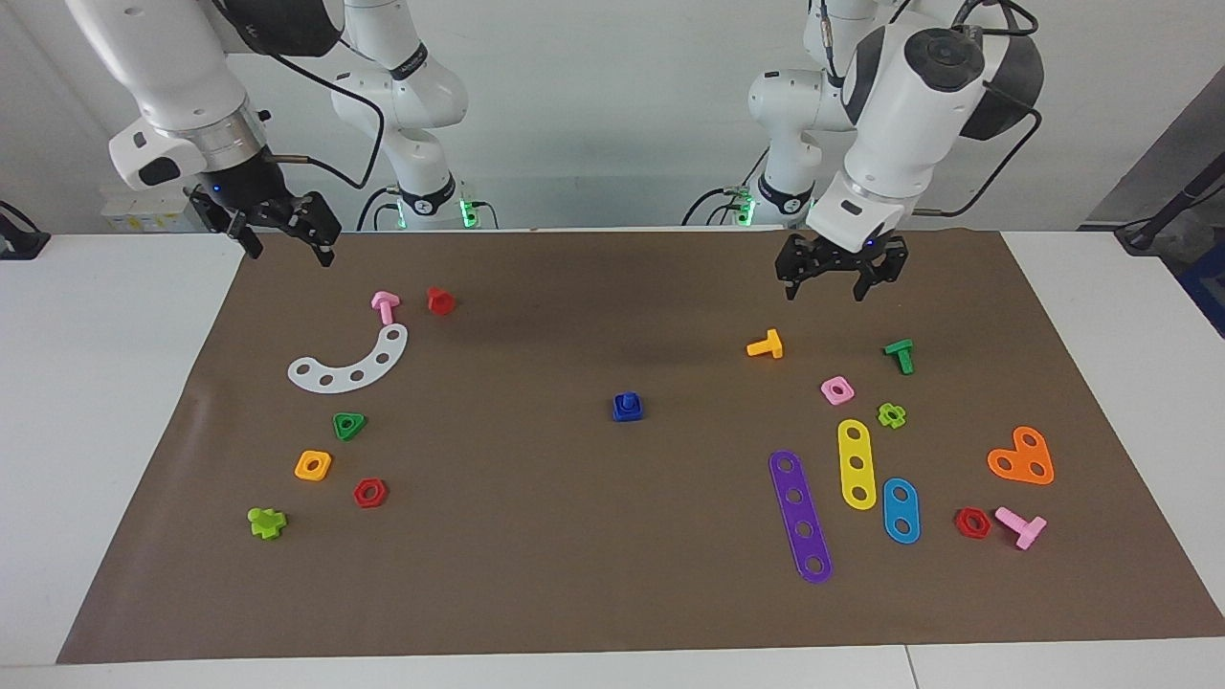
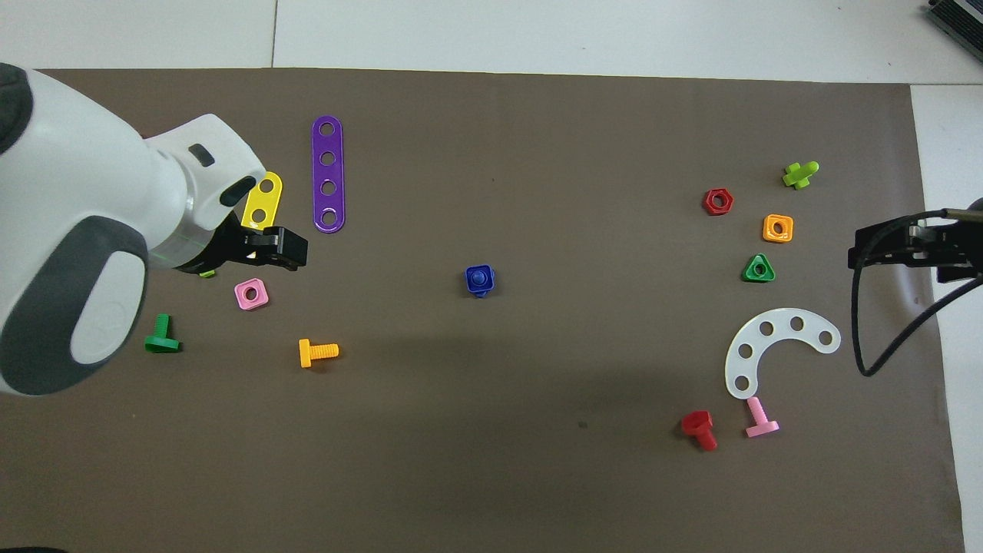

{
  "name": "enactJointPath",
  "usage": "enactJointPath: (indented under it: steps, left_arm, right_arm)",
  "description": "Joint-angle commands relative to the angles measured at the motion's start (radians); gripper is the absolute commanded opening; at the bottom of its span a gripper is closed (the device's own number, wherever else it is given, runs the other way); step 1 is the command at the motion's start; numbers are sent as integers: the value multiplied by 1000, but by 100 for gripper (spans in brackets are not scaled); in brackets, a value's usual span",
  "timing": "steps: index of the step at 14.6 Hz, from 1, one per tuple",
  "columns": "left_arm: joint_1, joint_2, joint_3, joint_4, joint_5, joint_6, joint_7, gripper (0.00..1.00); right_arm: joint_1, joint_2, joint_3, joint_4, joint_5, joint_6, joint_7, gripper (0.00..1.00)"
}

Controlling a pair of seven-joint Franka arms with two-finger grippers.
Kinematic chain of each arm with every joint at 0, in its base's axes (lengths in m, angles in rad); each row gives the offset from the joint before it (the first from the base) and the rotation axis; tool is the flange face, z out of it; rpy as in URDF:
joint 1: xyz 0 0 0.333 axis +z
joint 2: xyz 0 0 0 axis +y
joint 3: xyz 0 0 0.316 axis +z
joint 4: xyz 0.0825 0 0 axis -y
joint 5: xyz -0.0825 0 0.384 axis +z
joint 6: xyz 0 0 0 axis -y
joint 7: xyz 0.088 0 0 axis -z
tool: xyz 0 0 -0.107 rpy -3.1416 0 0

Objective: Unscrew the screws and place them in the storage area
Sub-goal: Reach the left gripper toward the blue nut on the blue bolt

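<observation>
I am holding the left gripper [image 1: 829, 284] in the air with its jaws standing wide and empty, over the brown mat [image 1: 536, 565] near the orange bolt [image 1: 766, 344]. The blue bolt [image 1: 627, 406] is sitting upright in its blue nut mid-surface, off toward the right arm's end from these jaws. The right gripper [image 1: 285, 235], jaws wide too, is waiting, well apart from it; the left looks nearer.

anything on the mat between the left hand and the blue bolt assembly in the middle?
The left hand hangs open over the mat, and only bare brown mat lies between it and the blue bolt-and-nut assembly. The orange bolt lies just off that line. The overhead view shows it best.
</observation>
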Motion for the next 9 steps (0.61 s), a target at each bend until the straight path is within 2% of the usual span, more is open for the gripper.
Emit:
enactJointPath:
  steps: [1, 9]
  left_arm:
    - [-77, 48, 17, -9, -32, 81, -106, 100]
    - [-205, 172, 19, 17, -69, 235, -278, 98]
  right_arm:
    - [-7, -8, 5, 0, 5, -14, -20, 100]
    - [-7, -8, 5, 0, 5, -14, -20, 100]
